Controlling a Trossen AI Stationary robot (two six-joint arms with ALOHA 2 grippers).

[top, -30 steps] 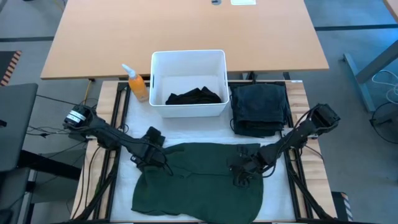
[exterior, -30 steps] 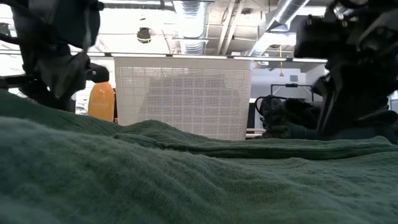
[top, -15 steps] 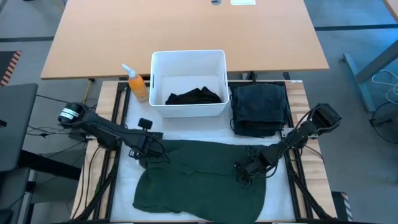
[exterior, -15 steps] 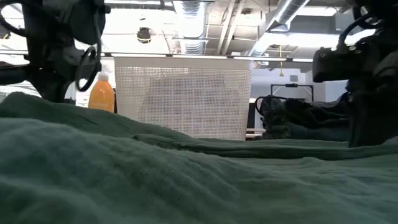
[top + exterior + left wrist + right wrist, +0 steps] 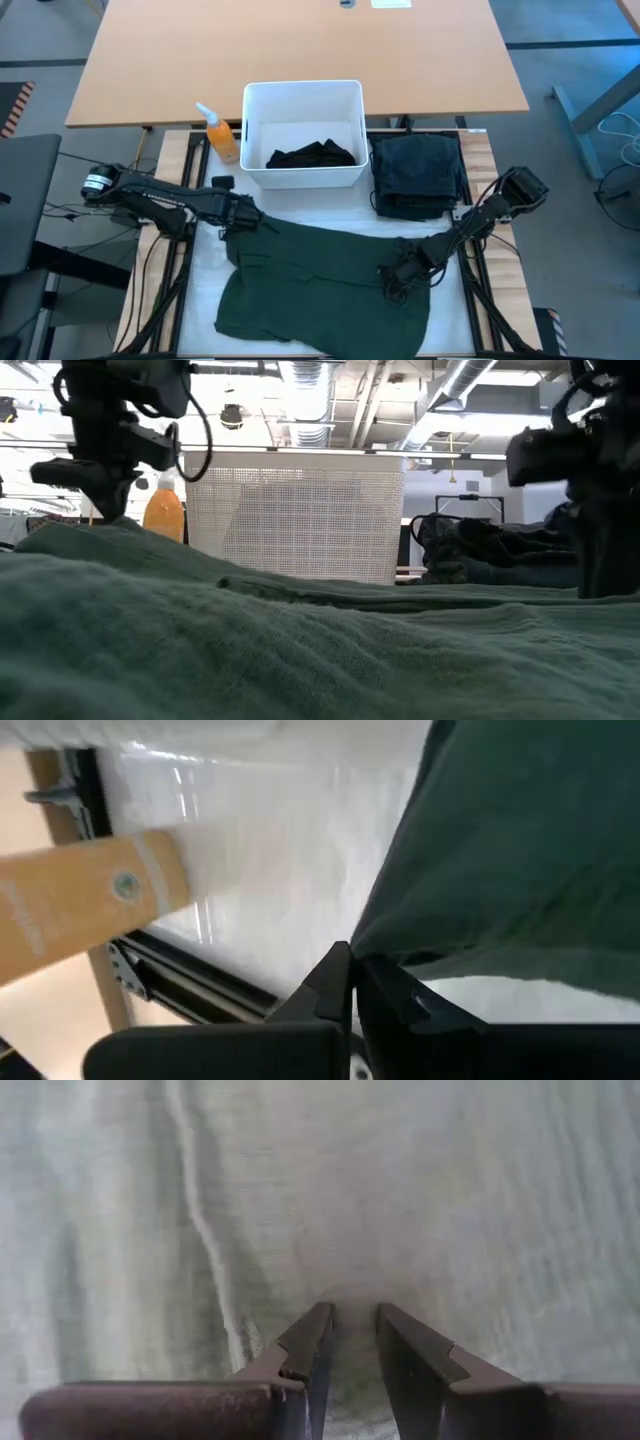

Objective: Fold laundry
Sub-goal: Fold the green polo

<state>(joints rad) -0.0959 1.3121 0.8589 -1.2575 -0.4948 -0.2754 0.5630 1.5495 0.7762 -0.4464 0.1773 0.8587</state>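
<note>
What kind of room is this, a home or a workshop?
Most likely a lab or workshop, not a home: bare ceiling ducts hang overhead, the metal-framed work table carries two robot arms, and a plain wooden desk stands behind it.

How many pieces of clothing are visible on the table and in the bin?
3: a green shirt spread at the table's front, a dark folded garment right of the white bin, black clothing inside it. More may be hidden.

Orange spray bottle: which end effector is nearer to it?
Left. The left end effector grips the green shirt at its corner, just in front of the orange spray bottle. The right end effector sits on the shirt's opposite side, far away.
</note>
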